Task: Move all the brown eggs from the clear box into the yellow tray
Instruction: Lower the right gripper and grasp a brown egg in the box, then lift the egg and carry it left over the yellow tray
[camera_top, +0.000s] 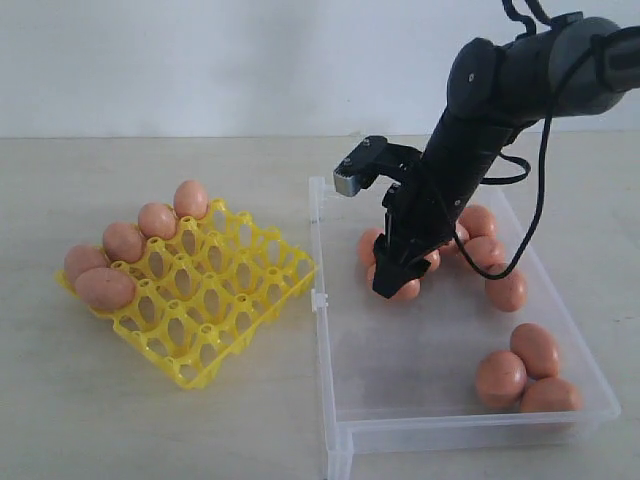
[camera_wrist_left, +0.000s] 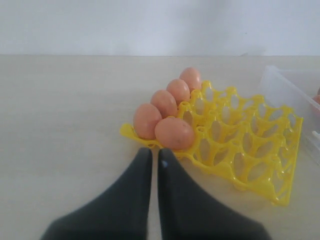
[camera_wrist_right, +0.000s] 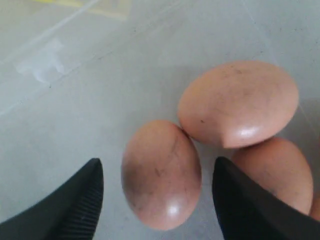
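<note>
The yellow tray (camera_top: 230, 290) lies on the left of the table with several brown eggs (camera_top: 123, 241) along its far-left edge. To its right the clear box (camera_top: 470, 432) holds more brown eggs: a cluster (camera_top: 485, 250) at the back and three (camera_top: 500, 378) near the front right corner. My right gripper (camera_top: 395, 285) is lowered into the box, open, its fingers either side of one egg (camera_wrist_right: 161, 172) without touching it. Two more eggs (camera_wrist_right: 237, 102) lie just beyond it. My left gripper (camera_wrist_left: 155, 152) is shut and empty, held above the table well back from the tray (camera_wrist_left: 250, 150).
The beige table (camera_top: 150, 420) surrounds the tray and box, with a pale wall behind. The box's near wall (camera_wrist_left: 280, 87) stands just right of the tray. The right arm's cable (camera_top: 540, 200) hangs over the back eggs.
</note>
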